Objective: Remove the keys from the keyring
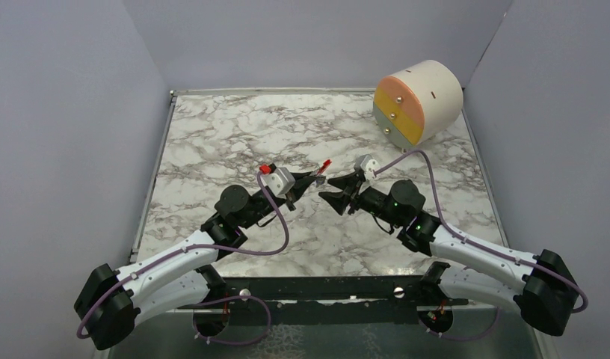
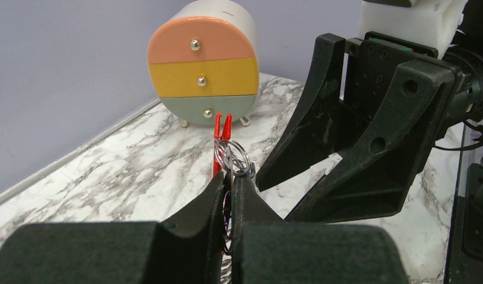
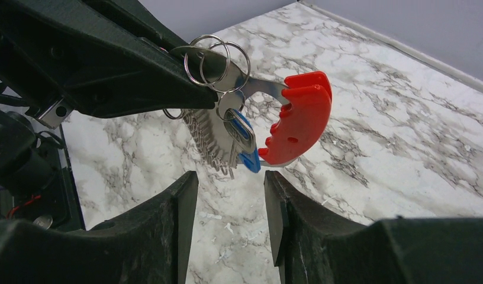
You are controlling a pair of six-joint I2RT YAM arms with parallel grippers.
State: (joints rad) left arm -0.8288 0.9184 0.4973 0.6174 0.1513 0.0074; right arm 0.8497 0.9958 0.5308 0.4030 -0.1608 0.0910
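Observation:
My left gripper (image 1: 315,179) is shut on the keyring (image 1: 326,164) and holds it above the marble table. In the left wrist view the red loop (image 2: 218,142) and silver split rings (image 2: 233,157) stick out past the closed fingertips (image 2: 232,177). In the right wrist view the red keyring (image 3: 301,118) juts to the right of the left fingers (image 3: 138,65). The silvery keys (image 3: 212,145) and the blue-headed key (image 3: 244,142) hang below them. My right gripper (image 3: 230,183) is open and empty, its fingertips just short of the hanging keys. It faces the left gripper (image 1: 314,176).
A round white drawer unit (image 1: 418,101) with pink, yellow and grey-green drawers stands at the back right; it also shows in the left wrist view (image 2: 203,65). A small red plug (image 1: 267,169) ends the purple cable on the left wrist. The marble table (image 1: 227,142) has grey walls around it.

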